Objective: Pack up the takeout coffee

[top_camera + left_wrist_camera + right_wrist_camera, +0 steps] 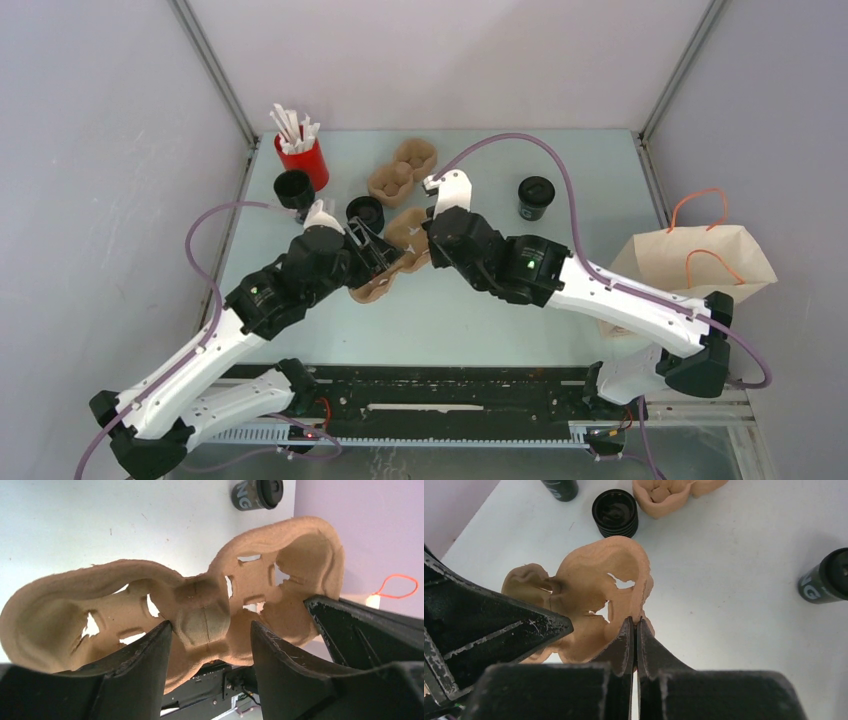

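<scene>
Right fingers (pixel 621 647) pinch the carrier (pixel 586 575) rim; left fingers (pixel 145 665) straddle it.

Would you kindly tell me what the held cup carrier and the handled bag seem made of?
Cup carrier: likely moulded paper pulp, matte tan; fibrous surface, ragged cut-out edges. Bag: apparently brown paper, matte, with creased folds; handles look like orange cord.
</scene>
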You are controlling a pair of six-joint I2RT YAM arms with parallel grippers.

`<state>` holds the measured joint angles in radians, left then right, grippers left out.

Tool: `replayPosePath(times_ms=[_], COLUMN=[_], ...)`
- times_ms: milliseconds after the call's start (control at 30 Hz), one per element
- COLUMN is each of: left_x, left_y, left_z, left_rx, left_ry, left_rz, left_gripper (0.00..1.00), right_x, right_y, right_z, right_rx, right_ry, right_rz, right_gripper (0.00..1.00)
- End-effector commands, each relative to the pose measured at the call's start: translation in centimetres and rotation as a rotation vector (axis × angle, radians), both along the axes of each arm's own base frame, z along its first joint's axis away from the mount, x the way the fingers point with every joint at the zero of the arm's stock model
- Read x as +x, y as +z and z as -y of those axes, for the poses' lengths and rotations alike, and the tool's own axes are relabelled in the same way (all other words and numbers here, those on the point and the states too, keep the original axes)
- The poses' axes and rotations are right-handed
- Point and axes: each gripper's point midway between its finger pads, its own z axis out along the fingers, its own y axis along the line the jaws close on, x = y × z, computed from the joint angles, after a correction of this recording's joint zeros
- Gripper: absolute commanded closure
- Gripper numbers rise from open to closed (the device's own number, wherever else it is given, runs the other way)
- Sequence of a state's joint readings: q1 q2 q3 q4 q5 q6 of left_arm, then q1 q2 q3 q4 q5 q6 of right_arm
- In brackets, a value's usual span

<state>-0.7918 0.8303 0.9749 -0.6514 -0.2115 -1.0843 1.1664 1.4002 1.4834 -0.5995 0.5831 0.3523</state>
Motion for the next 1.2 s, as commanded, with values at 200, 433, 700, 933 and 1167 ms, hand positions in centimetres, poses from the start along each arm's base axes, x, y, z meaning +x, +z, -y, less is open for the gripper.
replayPosePath(times_ms=[200, 433, 700, 933, 1167], left_x=[1.5, 2.3, 2.7, 3.1, 3.1], left_y=[0.9, -0.1, -0.1, -0.9, -1.6], left_z=[-0.9, -1.2, -1.8, -3.8, -8.5], left_rx=[-0.053, -0.009, 0.008, 0.117, 0.348], left_ry=[0.145, 0.182, 0.21, 0.244, 0.295], left_rz=[-0.021, -0.024, -0.002, 0.06, 0.191], left_gripper=[0.44, 0.43, 0.52, 0.62, 0.63], right_x=[0.0, -0.6, -1.0, -1.7, -2.7], right_y=[3.3, 3.7, 3.5, 4.0, 7.7], right_z=[-1.1, -1.8, -2.3, -1.4, 11.7], right_rx=[-0.025, -0.043, -0.05, -0.111, -0.276], right_ry=[-0.044, -0.029, -0.017, 0.008, -0.191], right_rz=[0.159, 0.188, 0.189, 0.157, 0.19], right_gripper=[1.0, 1.0, 1.0, 0.57, 0.24])
